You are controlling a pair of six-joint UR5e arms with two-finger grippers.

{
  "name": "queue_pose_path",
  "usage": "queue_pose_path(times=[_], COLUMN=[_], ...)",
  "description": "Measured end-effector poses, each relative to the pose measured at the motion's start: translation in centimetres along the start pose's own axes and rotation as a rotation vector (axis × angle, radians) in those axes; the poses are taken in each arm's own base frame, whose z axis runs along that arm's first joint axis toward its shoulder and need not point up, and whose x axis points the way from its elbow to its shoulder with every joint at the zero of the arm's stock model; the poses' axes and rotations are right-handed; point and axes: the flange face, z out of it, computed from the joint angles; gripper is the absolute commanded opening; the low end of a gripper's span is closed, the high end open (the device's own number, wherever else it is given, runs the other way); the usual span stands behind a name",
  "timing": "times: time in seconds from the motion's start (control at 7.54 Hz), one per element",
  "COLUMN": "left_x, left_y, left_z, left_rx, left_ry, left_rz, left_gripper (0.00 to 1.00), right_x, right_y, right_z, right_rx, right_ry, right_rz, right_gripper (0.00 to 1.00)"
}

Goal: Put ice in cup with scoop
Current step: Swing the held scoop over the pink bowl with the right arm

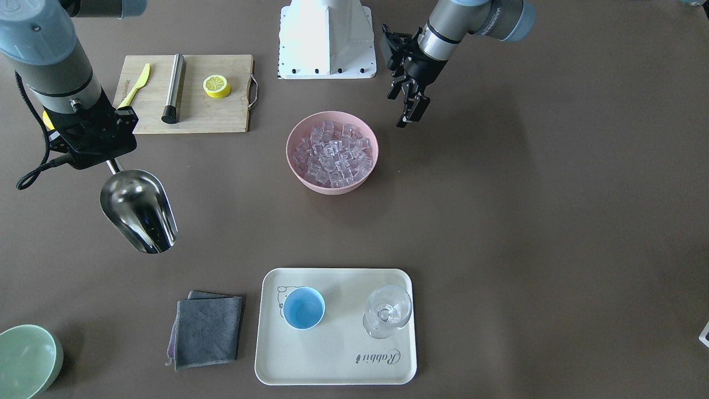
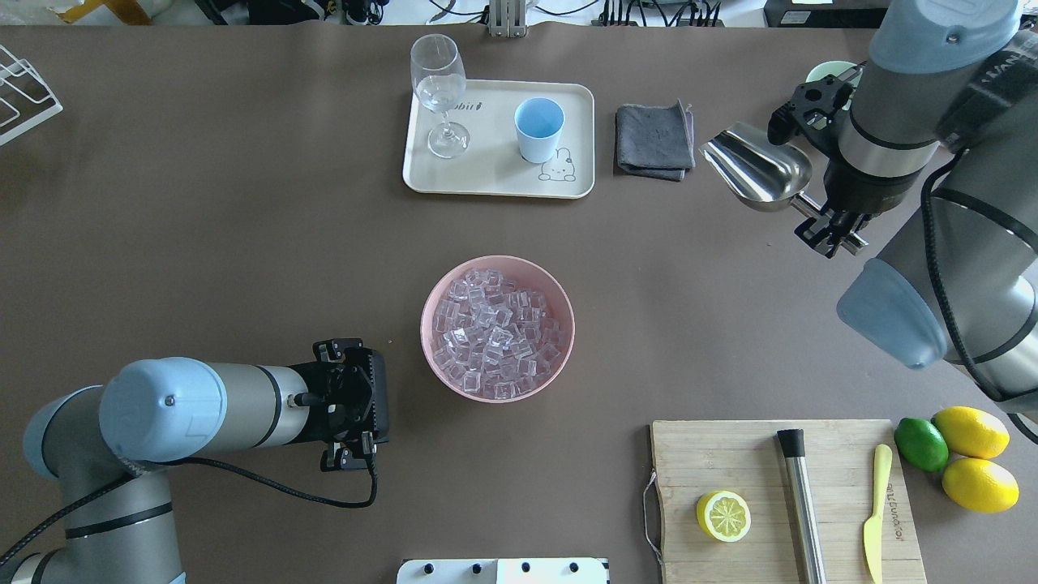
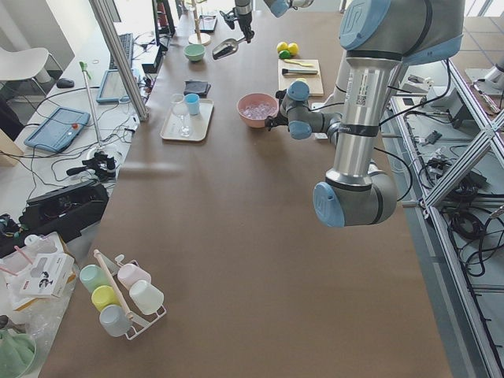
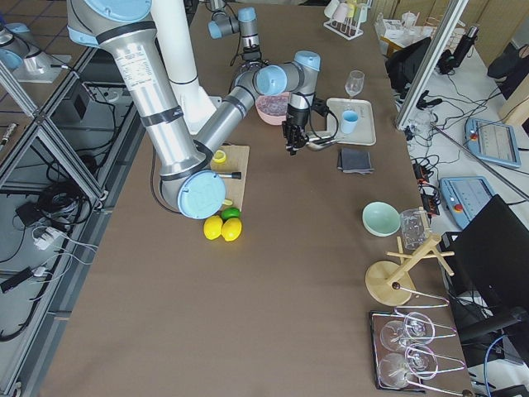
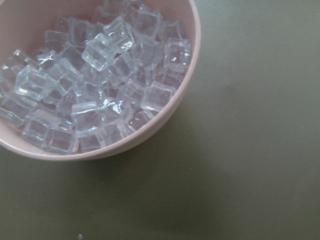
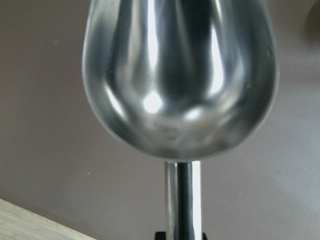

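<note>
Take the overhead view as your clock face, with the pink bowl [image 2: 425,328] at its centre. The ice [image 2: 495,332] lies heaped in that bowl, a pile of glossy clear cubes.

At 2 o'clock, well apart from the bowl, the right gripper [image 2: 829,229] is clenched on the thin rod handle of the scoop [image 2: 758,166]. The scoop hangs above the table [image 2: 243,243] with its trough facing up and its mouth pointing toward 10 o'clock. The right wrist view shows you only bare polished metal inside it.

At 8 o'clock, near the bowl but not touching it, the left gripper [image 2: 361,405] has its fingers spread and grasps nothing. Its wrist camera looks down on the bowl's edge and the cubes.

At 12 o'clock sits the tray [image 2: 486,174]. The cup [image 2: 538,130] stands upright on its 3 o'clock half, blue interior bare. The stemmed glass [image 2: 438,89] stands upright on its 9 o'clock half. Just beside the tray, at its 3 o'clock, lies a folded grey cloth [image 2: 653,138].

At 4 o'clock from the bowl you see the cutting board [image 2: 730,454]. On it lie a lemon half [image 2: 723,516], a steel cylinder [image 2: 801,511] and a yellow knife [image 2: 876,519], side by side. A lime [image 2: 920,444] and two lemons [image 2: 971,431] rest by the board's 2 o'clock corner.
</note>
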Motion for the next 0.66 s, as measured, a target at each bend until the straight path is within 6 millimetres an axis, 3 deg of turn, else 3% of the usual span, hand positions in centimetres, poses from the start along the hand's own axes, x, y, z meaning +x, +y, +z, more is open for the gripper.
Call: queue_pose_path(times=[0.27, 0.66], left_x=[-4.5, -6.8], left_y=[0.3, -0.1], left_z=[0.9, 3.1], left_rx=[-0.016, -0.013], left_ry=[0.027, 0.086], left_rz=[-0.042, -0.061], left_gripper=[0.98, 0.98], right_x=[-4.1, -11.3], right_y=[-1.2, -2.7], right_z=[-3.1, -7.4], right_rx=[-0.057, -0.163], right_ry=[0.013, 0.028], right_rz=[-0.134, -0.243], right_gripper=[0.00, 0.00])
